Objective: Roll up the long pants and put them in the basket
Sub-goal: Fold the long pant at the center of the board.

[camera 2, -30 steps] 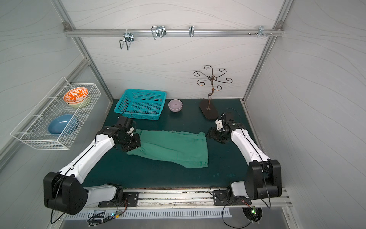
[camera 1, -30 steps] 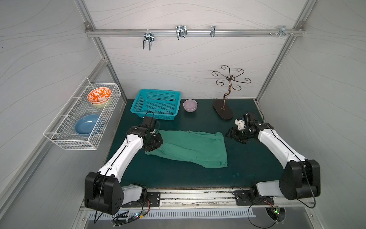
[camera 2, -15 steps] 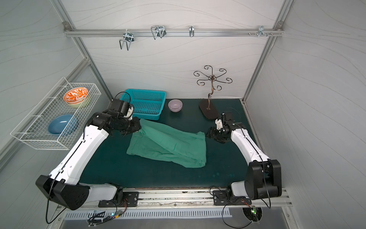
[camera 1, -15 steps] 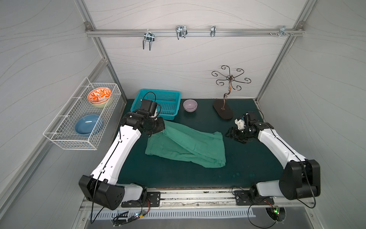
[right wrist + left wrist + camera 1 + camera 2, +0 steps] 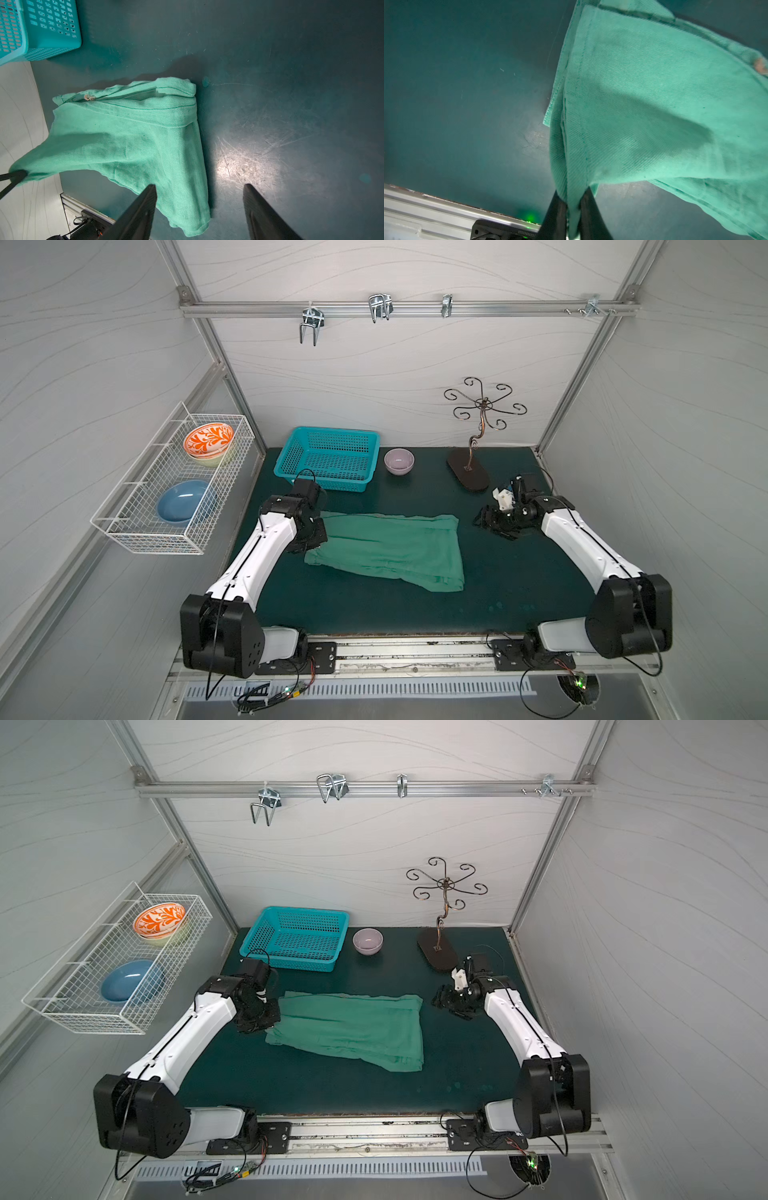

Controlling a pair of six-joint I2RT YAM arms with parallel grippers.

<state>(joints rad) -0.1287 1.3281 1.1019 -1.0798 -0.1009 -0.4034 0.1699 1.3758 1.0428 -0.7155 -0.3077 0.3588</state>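
Rolling progress: judged not yet begun; no coil shows in the long pants (image 5: 386,547)
Pants: flat on the mat (image 5: 519,572), between both claws
Left claw (image 5: 572,199): jaws narrow, pinching a raised hemmed corner
Right claw (image 5: 199,185): jaws wide, empty; cloth end just beside it
Remaining: the whole roll

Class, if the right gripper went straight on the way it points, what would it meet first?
Probably the pants, whose near edge lies just ahead on the mat; depth is unclear.
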